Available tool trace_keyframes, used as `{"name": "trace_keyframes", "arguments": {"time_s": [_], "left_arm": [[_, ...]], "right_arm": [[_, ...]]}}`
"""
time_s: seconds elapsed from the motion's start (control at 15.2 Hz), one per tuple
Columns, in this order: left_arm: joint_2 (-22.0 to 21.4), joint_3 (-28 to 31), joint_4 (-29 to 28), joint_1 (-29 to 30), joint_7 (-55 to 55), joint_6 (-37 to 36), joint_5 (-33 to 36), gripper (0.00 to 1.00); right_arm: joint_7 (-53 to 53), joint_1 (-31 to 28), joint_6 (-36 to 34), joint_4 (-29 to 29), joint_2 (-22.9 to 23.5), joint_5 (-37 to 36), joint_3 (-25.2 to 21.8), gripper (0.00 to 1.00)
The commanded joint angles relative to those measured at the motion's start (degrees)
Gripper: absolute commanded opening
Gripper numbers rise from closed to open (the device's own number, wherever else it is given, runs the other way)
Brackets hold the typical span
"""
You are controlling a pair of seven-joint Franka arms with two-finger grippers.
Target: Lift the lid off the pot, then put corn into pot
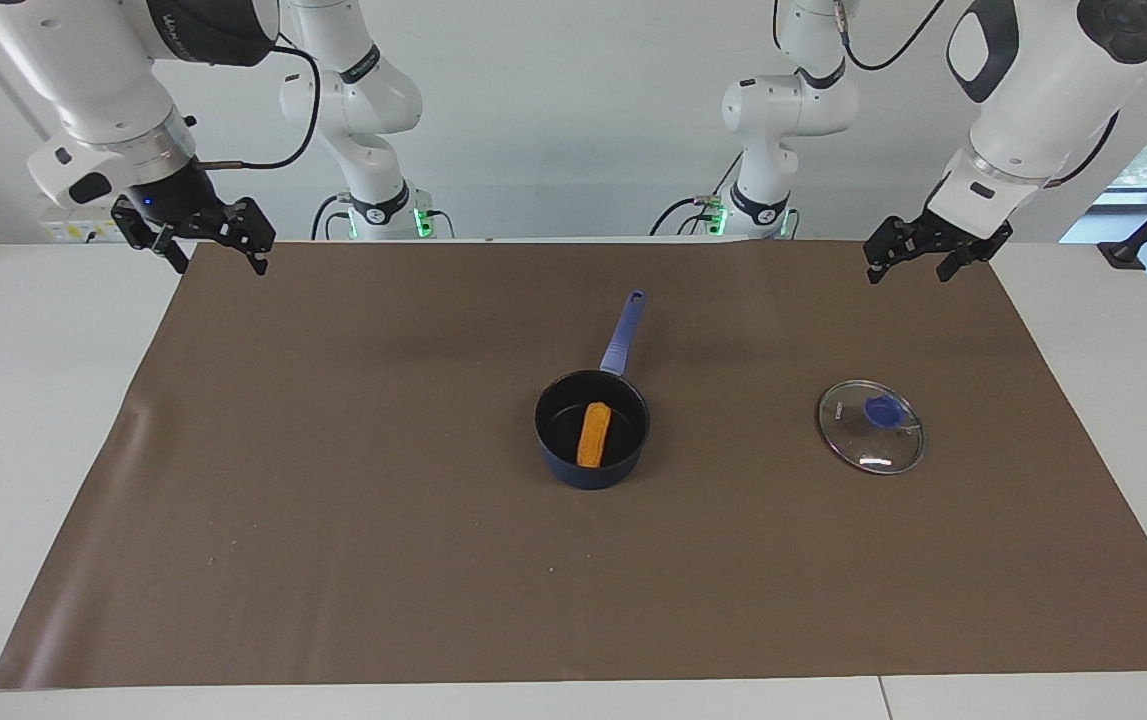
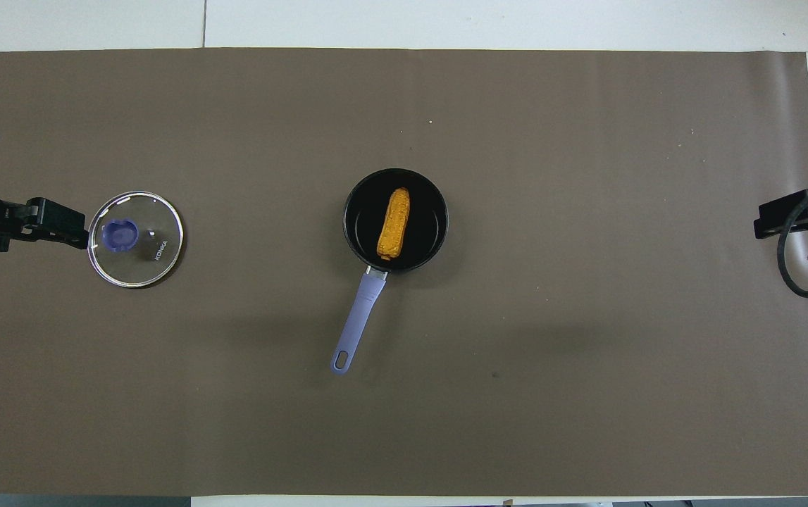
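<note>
brown mat (image 1: 333, 500): corn (image 1: 593, 434) in pot (image 1: 558, 455), lid (image 1: 871, 426) off; both claws, left (image 1: 926, 254) & right (image 1: 205, 242), raised, open, empty.

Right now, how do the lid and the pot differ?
The lid is a flat clear glass disc with a blue knob; the pot is a deep dark saucepan with a long handle. The lid lies bare toward the left arm's end of the table; the pot sits mid-mat holding the corn. Both are round, similar in width.

The lid (image 2: 135, 239) carries a small printed brand word on its glass, near the rim, that seems to read "KONKA"; no other lettering can be made out.
</note>
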Motion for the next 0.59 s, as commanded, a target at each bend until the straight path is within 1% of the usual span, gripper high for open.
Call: {"name": "trace_keyframes", "arguments": {"time_s": [0.0, 0.53], "left_arm": [[-1.0, -1.7, -0.6, 2.2, -0.3, 0.0, -0.3, 1.00], [-1.0, -1.6, -0.6, 2.1, -0.2, 0.4, -0.4, 1.00]], "right_arm": [[-1.6, -0.8, 0.7, -0.1, -0.2, 0.9, 0.2, 1.00], [-1.6, -0.8, 1.5, 0.0, -0.2, 0.9, 0.2, 1.00]]}}
